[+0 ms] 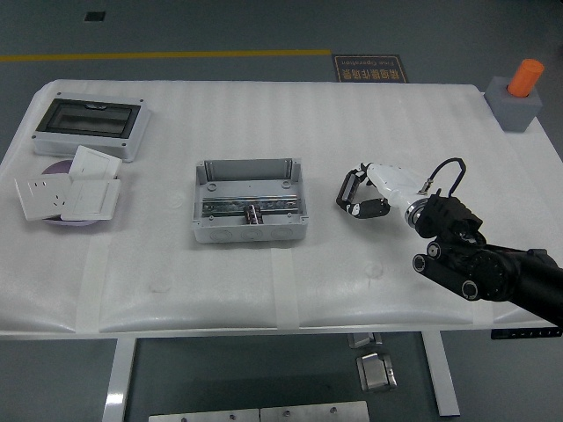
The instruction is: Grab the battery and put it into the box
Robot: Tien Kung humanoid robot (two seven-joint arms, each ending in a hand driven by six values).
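Observation:
The open grey box (249,171) stands at the middle of the table. A small dark cylinder, the battery (253,214), lies inside it on the metal rail. My right hand (360,195) is to the right of the box, apart from it, just above the table. Its black fingers (349,186) are loosely spread and hold nothing. The right arm (493,268) comes in from the lower right. The left arm is out of view.
A grey enclosure with a dark window (88,126) sits at the back left. White socket plates (66,195) lie on a purple disc in front of it. An orange cylinder on a grey block (519,92) stands at the back right corner.

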